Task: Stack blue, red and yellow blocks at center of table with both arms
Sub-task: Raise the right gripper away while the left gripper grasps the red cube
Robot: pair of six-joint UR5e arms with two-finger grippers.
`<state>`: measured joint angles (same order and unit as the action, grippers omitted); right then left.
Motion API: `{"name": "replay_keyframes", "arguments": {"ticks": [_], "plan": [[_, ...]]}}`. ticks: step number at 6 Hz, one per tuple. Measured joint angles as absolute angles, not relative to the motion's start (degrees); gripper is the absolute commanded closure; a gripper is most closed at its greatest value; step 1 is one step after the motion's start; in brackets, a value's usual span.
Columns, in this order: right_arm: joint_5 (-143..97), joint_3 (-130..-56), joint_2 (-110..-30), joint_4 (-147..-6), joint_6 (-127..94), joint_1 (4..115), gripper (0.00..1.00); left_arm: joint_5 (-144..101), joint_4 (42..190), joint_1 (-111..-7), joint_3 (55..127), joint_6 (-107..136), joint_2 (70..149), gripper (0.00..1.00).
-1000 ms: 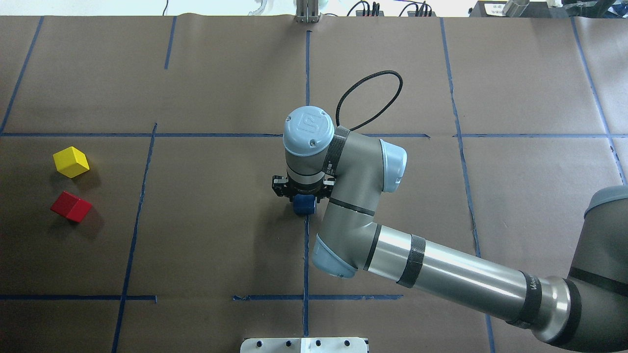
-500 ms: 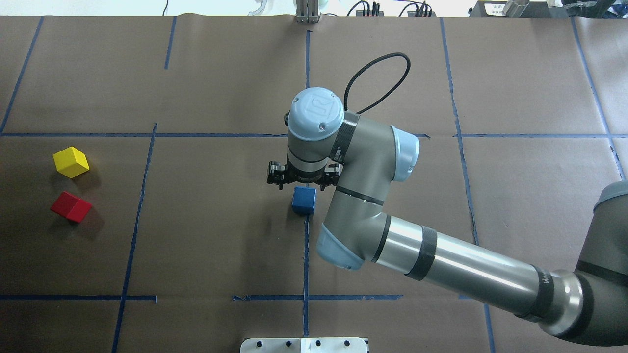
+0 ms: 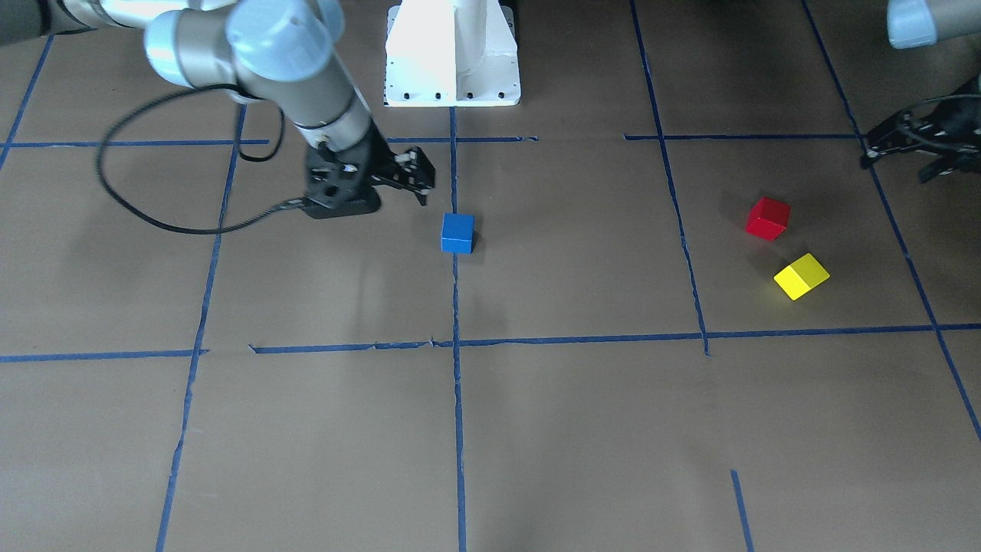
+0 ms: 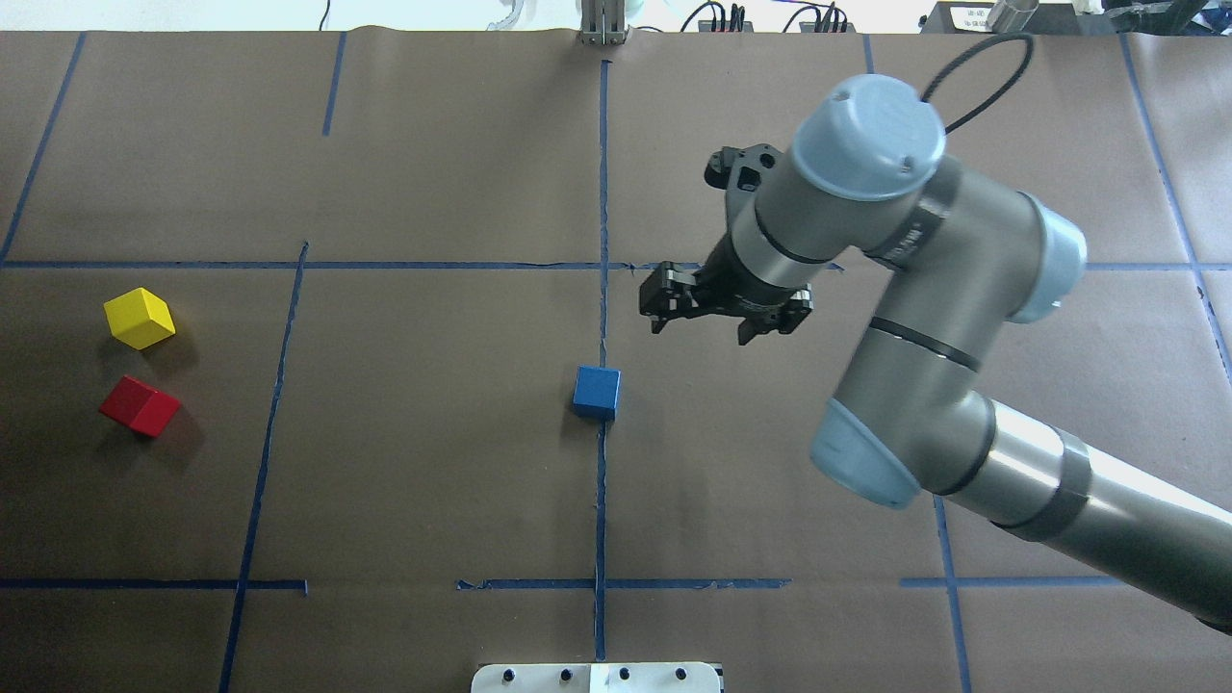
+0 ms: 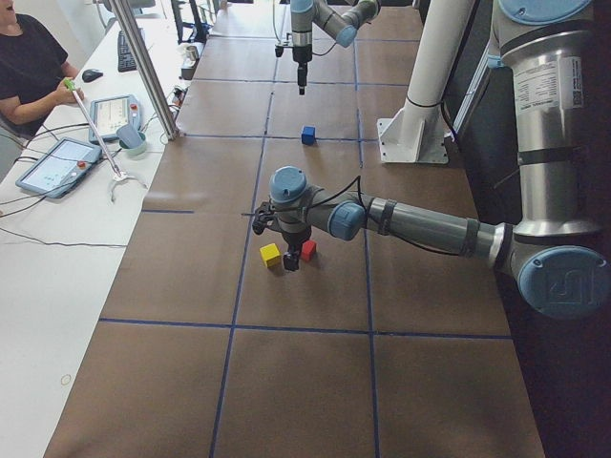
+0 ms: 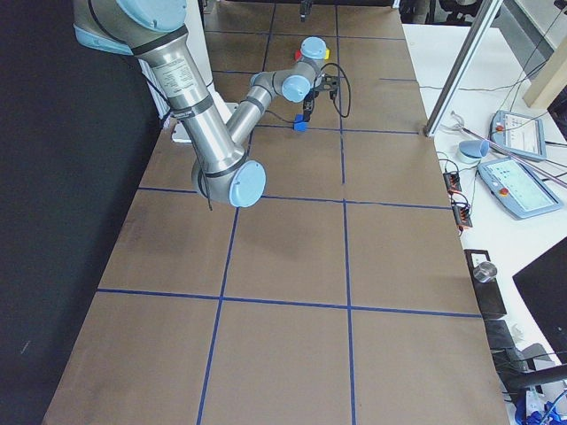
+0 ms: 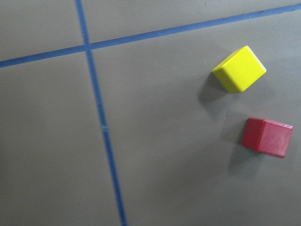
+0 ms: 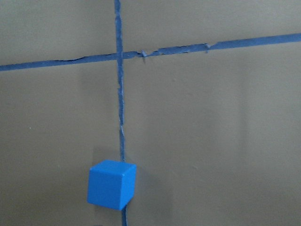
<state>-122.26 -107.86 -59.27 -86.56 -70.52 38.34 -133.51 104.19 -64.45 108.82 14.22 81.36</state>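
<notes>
- Jaws of the left gripper point(image 3: 895, 169) are looking spread and empty, though cropped at the frame edge; it is hovering near the yellow block point(image 4: 141, 318) and red block point(image 4: 140, 405), both on the table's left.
- We are logging the blue block point(image 4: 597, 392) sitting at centre on the tape line: base laid, in our judgement.
- Right gripper point(image 4: 702, 332) is hanging nearby, jaws spread, holding nothing.
- Next, we are expecting a squared descent over red.

Evenly bright from above. Soft shadows beside yellow block point(image 7: 239, 69) and red block point(image 7: 266, 137) on matte tabletop point(image 7: 164, 165). Motion-blurred right arm point(image 3: 283, 38) in front-facing view.
</notes>
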Motion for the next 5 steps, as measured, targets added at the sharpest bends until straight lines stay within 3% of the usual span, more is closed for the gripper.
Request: {"name": "replay_keyframes", "arguments": {"ticks": [2, 5], "plan": [[-122.9, -114.2, -65.7, -86.3, -70.5, 39.1, 0.00, -127.7, 112.7, -55.3, 105.7, 15.4, 83.0, 0.00], [-123.0, -114.7, -66.5, -86.2, -70.5, 39.1, 0.00, -127.1, 121.1, -51.3, 99.2, 16.1, 84.3, 0.00]]}}
